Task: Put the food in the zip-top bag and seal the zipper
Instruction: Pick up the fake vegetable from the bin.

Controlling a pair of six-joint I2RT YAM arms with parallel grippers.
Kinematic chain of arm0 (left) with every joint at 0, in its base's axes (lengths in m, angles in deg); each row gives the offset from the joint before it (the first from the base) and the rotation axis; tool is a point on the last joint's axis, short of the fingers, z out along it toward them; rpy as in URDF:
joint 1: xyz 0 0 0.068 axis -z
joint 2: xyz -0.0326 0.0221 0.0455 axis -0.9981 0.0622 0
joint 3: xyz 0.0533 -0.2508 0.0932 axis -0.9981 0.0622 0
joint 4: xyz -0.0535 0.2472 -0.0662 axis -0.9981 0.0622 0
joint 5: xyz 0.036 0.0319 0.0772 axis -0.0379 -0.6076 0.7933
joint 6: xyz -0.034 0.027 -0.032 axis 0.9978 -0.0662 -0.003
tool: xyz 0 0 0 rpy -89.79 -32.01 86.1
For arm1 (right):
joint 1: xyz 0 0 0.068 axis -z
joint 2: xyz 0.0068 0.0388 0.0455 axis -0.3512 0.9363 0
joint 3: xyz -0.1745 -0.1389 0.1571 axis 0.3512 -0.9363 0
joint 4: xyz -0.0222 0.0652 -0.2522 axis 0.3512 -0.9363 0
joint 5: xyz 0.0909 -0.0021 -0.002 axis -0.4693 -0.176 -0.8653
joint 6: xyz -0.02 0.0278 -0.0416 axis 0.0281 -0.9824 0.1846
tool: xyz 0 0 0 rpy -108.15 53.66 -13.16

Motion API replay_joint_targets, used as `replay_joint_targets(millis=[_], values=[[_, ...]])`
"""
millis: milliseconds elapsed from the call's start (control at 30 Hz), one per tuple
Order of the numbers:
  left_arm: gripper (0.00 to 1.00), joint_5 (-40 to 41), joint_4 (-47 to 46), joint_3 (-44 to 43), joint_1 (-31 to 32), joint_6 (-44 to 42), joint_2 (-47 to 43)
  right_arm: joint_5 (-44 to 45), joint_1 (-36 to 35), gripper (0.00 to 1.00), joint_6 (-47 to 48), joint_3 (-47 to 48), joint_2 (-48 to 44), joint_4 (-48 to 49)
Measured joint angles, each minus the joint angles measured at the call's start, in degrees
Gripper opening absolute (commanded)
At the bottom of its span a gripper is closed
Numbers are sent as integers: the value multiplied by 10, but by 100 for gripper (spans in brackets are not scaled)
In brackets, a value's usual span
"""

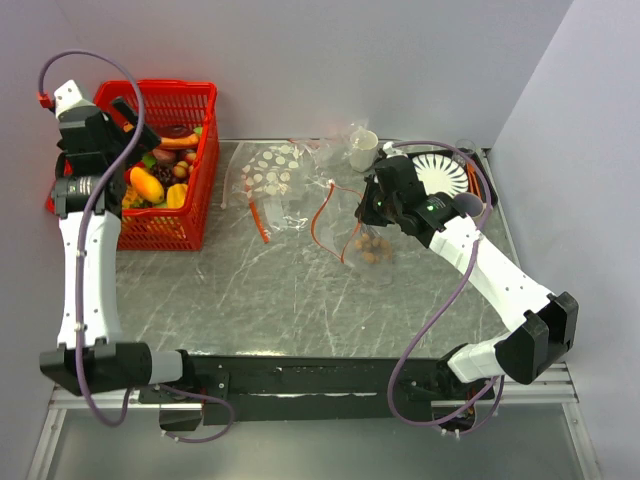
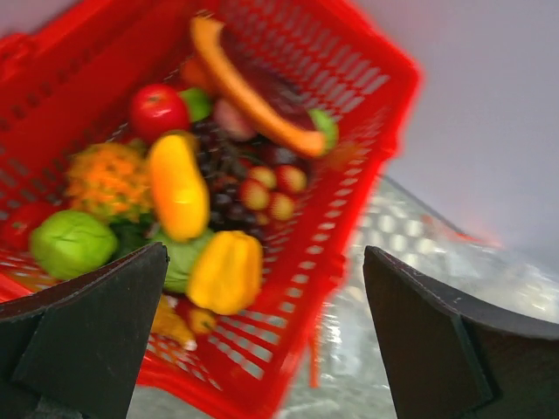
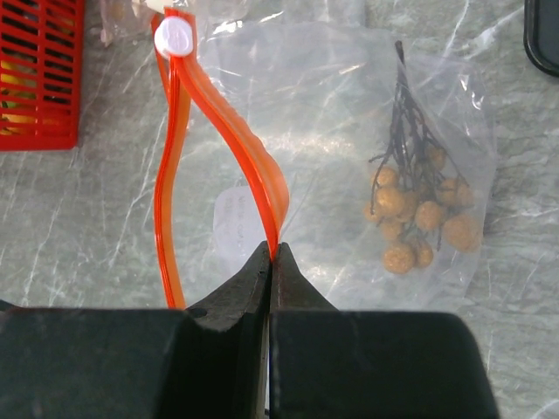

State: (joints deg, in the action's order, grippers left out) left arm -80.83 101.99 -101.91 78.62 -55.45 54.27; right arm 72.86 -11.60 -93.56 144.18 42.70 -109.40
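Right tool (image 3: pixel 272 255) clenched on one lip of the zipper (image 3: pixel 166 227), evidently to hold the mouth agape. Zip-top bag (image 3: pixel 332 113) lies just ahead of it on the table (image 3: pixel 87 244), berry cluster (image 3: pixel 419 218) inside. Left tool (image 2: pixel 266 301) released, empty, poised over the red basket (image 2: pixel 358 78), presumably for another item.

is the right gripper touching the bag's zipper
Touching. The right wrist view shows the right gripper pinched shut on one side of the zipper.
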Motion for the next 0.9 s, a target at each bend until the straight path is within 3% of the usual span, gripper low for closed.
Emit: replay_joint_targets(millis=[133,433,900], values=[[99,0,11,-3,-32,-14,56,-7,-1,0,2,0,0,-1],[100,-31,61,-16,-36,-45,181,-16,-2,0,2,-11,0,2],[95,-85,97,-45,-36,-75,240,-35,-2,0,1,-18,0,9]])
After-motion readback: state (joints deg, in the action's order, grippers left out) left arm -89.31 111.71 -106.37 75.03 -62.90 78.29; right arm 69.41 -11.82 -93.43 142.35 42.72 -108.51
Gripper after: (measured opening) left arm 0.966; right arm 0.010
